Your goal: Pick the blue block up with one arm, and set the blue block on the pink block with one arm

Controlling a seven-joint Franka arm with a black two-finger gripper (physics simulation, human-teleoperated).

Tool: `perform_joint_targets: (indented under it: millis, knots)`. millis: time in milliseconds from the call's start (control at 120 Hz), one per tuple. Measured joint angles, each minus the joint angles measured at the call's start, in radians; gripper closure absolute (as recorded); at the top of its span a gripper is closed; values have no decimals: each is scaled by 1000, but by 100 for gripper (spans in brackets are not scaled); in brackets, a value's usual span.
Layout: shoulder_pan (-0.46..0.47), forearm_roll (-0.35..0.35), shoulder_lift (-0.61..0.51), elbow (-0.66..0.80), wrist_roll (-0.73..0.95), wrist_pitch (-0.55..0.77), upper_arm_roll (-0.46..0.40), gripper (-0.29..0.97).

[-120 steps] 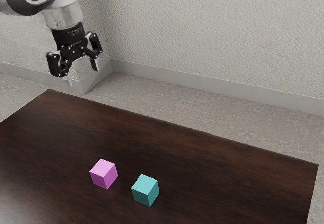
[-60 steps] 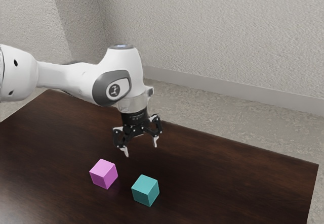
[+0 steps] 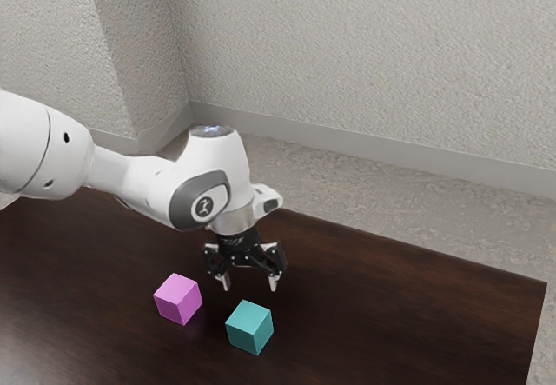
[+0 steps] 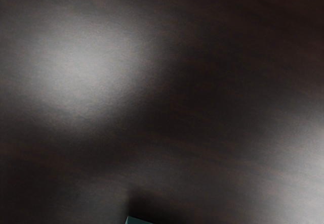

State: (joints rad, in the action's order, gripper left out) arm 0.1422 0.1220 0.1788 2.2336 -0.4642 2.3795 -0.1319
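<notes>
Black 2-finger gripper [image 3: 248, 282] hovers low, close over small teal-blue cube [image 3: 249, 326]. Fingers apart, nothing held. Cube sits on dark wooden table [image 3: 417, 315], near pink cube [image 3: 178, 298]. Grasp, lift, stacking: all 3 not yet done.

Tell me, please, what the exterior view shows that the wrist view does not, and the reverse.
Exterior view: the arm, its gripper, fingers open and empty, above the table, the pink block, wall and floor. Wrist view: a bright sheen on the dark wood below the hand. Both: the table and the blue block, which the wrist view catches as a corner.
</notes>
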Motion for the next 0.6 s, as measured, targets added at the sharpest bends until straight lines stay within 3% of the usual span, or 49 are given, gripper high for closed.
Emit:
perform_joint_targets:
  millis: [258, 600]
  knots:
    - [28, 12, -37, 80, 205, 101, -1, 0]
    - [57, 54, -77, 145, 338, 139, -2, 0]
